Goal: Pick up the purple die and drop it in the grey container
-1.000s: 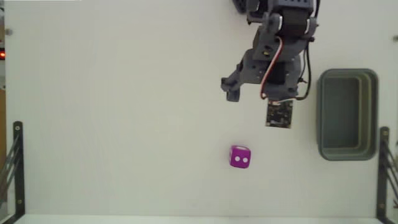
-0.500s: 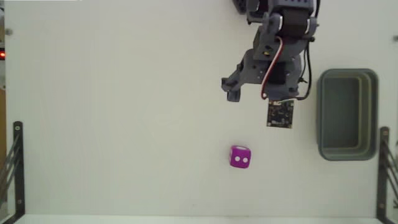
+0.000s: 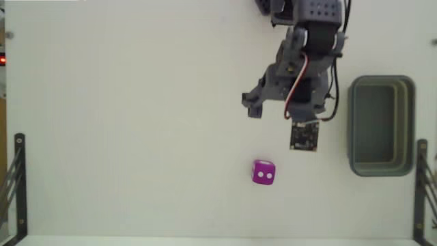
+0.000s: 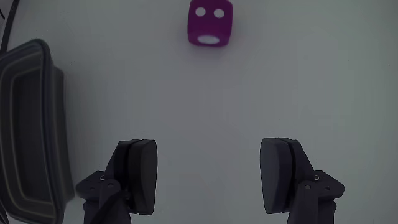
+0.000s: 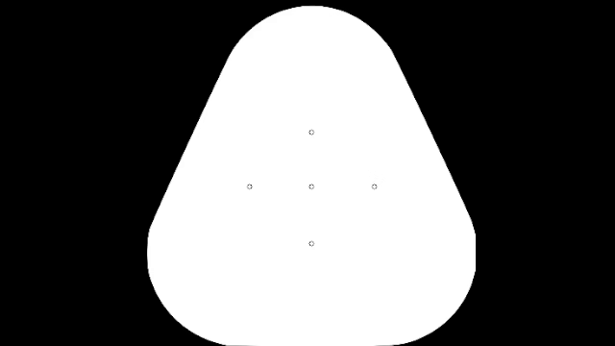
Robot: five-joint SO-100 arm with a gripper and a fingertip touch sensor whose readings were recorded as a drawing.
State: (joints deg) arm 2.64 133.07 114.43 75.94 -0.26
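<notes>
Here the small magenta-purple die (image 3: pixel 263 172) with white pips lies alone on the white table (image 3: pixel 123 123), two pips up in the fixed view, touched by nothing. The grey two-finger gripper (image 4: pixel 208 175) hangs above the table with its dark fingers (image 4: pixel 141 174) wide apart and nothing between them; in the wrist view the die (image 4: pixel 209 23) sits ahead of it. The rectangular grey-green plastic tub (image 3: pixel 381 125) stands empty at the right edge, well apart from the die

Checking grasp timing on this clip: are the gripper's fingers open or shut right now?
Open. In the wrist view the gripper shows its two fingers set wide apart with bare table between them; the purple die lies ahead, untouched.
</notes>
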